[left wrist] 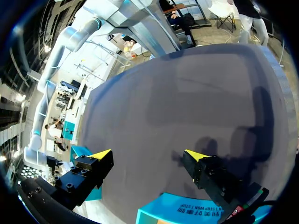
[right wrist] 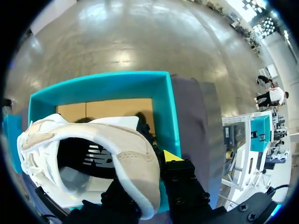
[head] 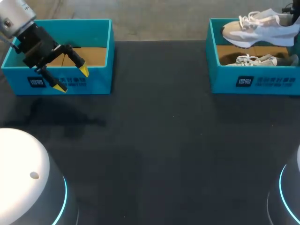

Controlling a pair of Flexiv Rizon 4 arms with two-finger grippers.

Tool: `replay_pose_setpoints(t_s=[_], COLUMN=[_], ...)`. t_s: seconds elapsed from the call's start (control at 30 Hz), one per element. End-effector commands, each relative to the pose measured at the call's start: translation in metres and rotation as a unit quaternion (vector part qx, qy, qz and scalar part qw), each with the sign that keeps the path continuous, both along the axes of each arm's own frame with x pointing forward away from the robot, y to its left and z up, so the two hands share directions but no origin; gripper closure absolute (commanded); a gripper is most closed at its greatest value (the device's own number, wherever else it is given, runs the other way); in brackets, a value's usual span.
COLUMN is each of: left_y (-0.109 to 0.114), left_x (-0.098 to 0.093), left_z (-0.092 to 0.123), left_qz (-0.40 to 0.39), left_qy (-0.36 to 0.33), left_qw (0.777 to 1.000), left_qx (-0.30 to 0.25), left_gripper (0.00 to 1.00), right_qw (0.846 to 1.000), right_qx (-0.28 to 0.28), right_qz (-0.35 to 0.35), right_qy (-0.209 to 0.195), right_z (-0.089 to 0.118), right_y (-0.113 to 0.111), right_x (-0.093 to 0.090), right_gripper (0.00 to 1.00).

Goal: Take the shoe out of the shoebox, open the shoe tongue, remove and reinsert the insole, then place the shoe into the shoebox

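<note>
Beige shoe (head: 255, 26) hangs over the shoebox (head: 225, 82), heel pinched by right gripper (right wrist: 152, 163); left gripper (head: 71, 78) gapes empty. Next, likely lower it into the shoebox.

We are looking at a dark worktop (head: 159, 140) that is carrying an open teal box (head: 101, 79) at its far left, its brown cardboard floor showing. A pale second sneaker (head: 262, 60) is lying inside the shoebox (head: 225, 82) at the far right.
</note>
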State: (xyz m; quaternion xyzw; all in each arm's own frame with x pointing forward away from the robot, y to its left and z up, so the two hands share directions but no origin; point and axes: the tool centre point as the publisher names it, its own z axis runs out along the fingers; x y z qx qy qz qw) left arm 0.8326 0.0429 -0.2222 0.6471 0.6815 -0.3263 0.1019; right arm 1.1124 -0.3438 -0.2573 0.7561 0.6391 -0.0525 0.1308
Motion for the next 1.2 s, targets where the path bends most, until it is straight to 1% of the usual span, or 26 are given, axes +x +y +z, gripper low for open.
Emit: replay_pose_setpoints(t_s=[0.03,0.37,0.63,1.2], left_y=[0.0,0.0,0.0,0.0], left_x=[-0.001,-0.001,-0.001,-0.001], left_z=[0.0,0.0,0.0,0.0], left_qz=[0.0,0.0,0.0,0.0], left_qy=[-0.001,-0.001,-0.001,-0.001], left_qw=[1.0,1.0,1.0,1.0], left_qx=[0.002,0.002,0.002,0.002], left_gripper=[0.0,0.0,0.0,0.0], right_qw=[1.0,1.0,1.0,1.0], right_qx=[0.001,-0.003,-0.006,-0.005], right_qz=[-0.003,-0.007,-0.006,-0.015], right_qy=[0.009,0.016,0.016,0.02], right_z=[0.0,-0.006,-0.007,-0.026], right_y=[-0.004,-0.005,-0.005,-0.006], right_x=[0.011,0.026,0.034,0.05], right_gripper=[1.0,1.0,1.0,1.0])
